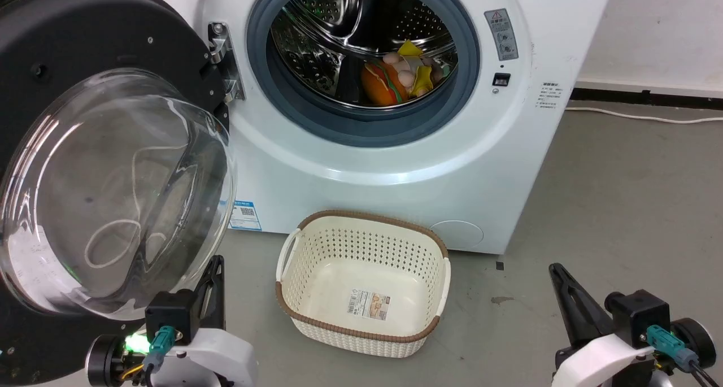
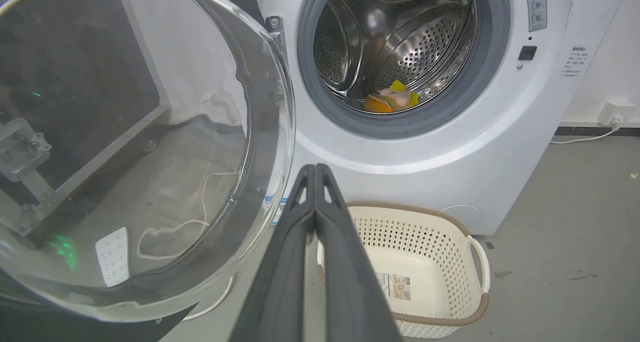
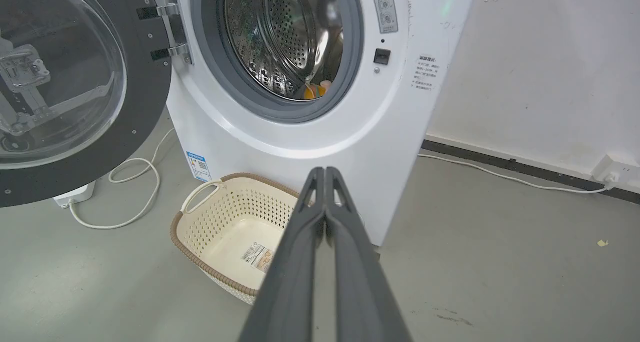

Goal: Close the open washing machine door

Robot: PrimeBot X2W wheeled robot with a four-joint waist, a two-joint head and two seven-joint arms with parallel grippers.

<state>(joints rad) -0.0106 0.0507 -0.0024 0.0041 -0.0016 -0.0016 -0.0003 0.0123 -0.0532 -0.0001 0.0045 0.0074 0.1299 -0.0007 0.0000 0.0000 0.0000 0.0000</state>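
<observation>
Black-rimmed round washing machine door (image 1: 85,42) with a bulging clear glass bowl stands swung wide open on its metal hinge (image 1: 223,59), left of the white front-loading washer (image 1: 395,178), bowl facing the robot. Print on the grey warning label (image 1: 501,34), blue QR sticker (image 1: 244,215) and cream perforated basket (image 1: 361,220) is too small to read. The left pincer (image 2: 316,170) and right pincer (image 3: 325,171) are pressed closed, holding nothing.

The washing machine door (image 1: 113,178) stands open left of the drum (image 1: 333,20), in which toys (image 1: 390,79) lie. A laundry basket (image 1: 367,216) sits on the floor (image 1: 621,217) just before the washing machine (image 1: 367,189), right of the door. A cable (image 1: 649,117) lies along the wall (image 1: 649,25) at far right.
</observation>
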